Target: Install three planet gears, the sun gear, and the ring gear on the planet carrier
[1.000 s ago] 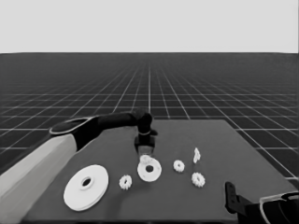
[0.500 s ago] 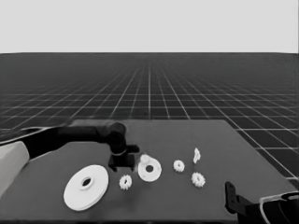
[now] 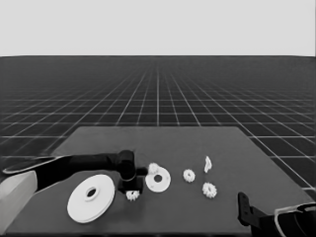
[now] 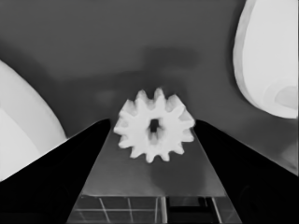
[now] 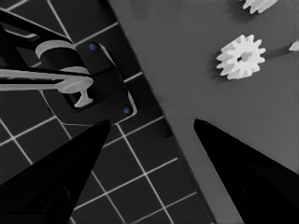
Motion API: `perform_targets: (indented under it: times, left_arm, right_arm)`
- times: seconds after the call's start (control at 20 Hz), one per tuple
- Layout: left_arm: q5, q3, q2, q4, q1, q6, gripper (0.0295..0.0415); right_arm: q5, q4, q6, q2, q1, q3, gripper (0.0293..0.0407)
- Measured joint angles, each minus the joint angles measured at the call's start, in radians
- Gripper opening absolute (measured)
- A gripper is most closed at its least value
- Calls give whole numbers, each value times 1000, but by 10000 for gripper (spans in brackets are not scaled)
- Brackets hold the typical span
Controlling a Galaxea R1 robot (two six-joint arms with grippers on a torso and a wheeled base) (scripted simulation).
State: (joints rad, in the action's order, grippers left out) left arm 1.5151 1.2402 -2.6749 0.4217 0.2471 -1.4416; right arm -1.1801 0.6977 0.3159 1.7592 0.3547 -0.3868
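One gear is what the next move is turning on: it's lying flat on the table directly under the left gripper, sitting between the two fingers in the left wrist view, w/ a gap showing on each side, so the claw is standing wide and holding nothing. Being round, the gear has no long axis to line up with; judging from this, the fingers are only needing to drop and close. The left arm is clearly the nearer one, reaching in from 9 o'clock. The right gripper is waiting at the table's corner approx. 5 o'clock, fingers spread, nothing between them, w/ another gear lying near it. From the targeted gear, the larger round part is lying just beside at 9 o'clock, and the smaller round part at approx. 1 o'clock. One gear is already sitting at the smaller part's 11 o'clock rim; whether it's seated on it or just touching, can't tell. Two more gears and the thin white piece are lying loose off toward 3 o'clock.
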Motion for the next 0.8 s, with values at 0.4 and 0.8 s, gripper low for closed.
perform_targets:
  times: [0.4,0.8]
  left_arm:
    - [-4,8,-2,8,7,5,312]
    - [43,-102,25,-130,-131,-66,312]
  right_arm:
    - [0,0,0,0,0,0,385]
    - [0,0,0,0,0,0,385]
